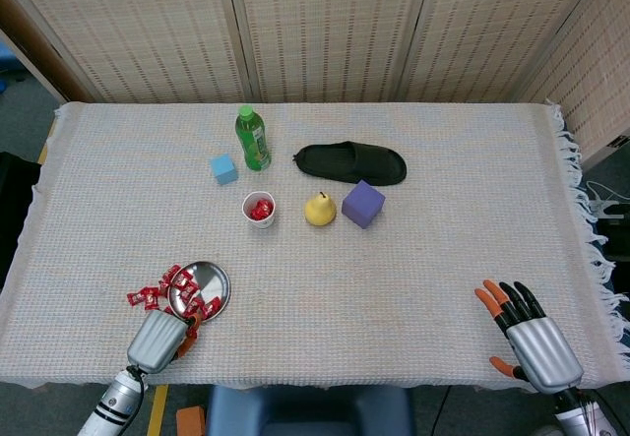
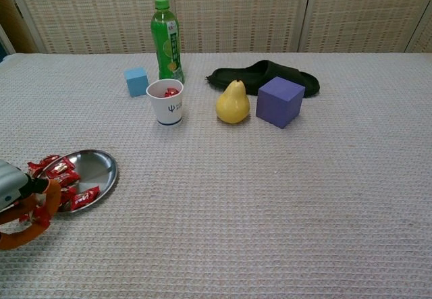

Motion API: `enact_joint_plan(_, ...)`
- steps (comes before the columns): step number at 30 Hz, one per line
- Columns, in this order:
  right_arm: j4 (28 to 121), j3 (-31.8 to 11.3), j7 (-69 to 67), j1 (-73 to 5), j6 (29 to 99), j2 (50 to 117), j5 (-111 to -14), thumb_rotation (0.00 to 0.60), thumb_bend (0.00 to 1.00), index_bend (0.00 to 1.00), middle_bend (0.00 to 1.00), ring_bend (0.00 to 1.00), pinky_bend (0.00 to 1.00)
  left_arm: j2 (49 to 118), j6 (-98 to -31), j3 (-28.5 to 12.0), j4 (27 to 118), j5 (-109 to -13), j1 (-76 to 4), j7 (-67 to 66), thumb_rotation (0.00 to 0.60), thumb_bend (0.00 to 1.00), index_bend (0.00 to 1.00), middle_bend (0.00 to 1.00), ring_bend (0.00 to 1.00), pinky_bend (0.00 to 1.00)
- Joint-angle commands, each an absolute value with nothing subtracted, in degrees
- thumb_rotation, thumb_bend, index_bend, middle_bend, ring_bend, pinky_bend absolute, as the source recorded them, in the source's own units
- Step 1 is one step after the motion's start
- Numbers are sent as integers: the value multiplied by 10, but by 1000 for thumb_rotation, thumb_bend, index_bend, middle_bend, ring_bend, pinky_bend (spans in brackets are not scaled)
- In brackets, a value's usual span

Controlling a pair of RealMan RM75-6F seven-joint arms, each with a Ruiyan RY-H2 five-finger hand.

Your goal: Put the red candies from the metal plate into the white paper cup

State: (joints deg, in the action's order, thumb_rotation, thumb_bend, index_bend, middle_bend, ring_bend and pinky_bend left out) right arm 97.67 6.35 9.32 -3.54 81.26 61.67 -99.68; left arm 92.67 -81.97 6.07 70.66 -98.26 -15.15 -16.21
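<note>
The metal plate lies near the table's front left, with red candies on its left part and spilled onto the cloth beside it. The white paper cup stands upright further back and has red candies inside. My left hand is at the front edge just below the plate, its fingers curled around a red candy. Low at the front right edge, my right hand lies with its fingers spread and empty; only the head view shows it.
Behind the cup stand a green bottle and a small blue cube. To the cup's right are a yellow pear, a purple cube and a black slipper.
</note>
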Motion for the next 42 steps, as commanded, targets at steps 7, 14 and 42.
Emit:
enact_joint_plan(7,977,59,95,-38,806,618,-985,600,47,0,0,0,0,873,-812,-13,802,-983,-205,-200,600,388,588,961,963,1000)
enact_joint_plan(14,980,43,100,-43,792,624,-948,600,47,0,0,0,0,886,-703,-108,803,-918,-305,-220,600,387,588,965,967,1000)
enact_joint_plan(42,976,1,107,-64,754,628,-844,600,46,0,0,0,0,1058,-518,-168,397,-827,-556,-49,600,388,567,962,967,1000)
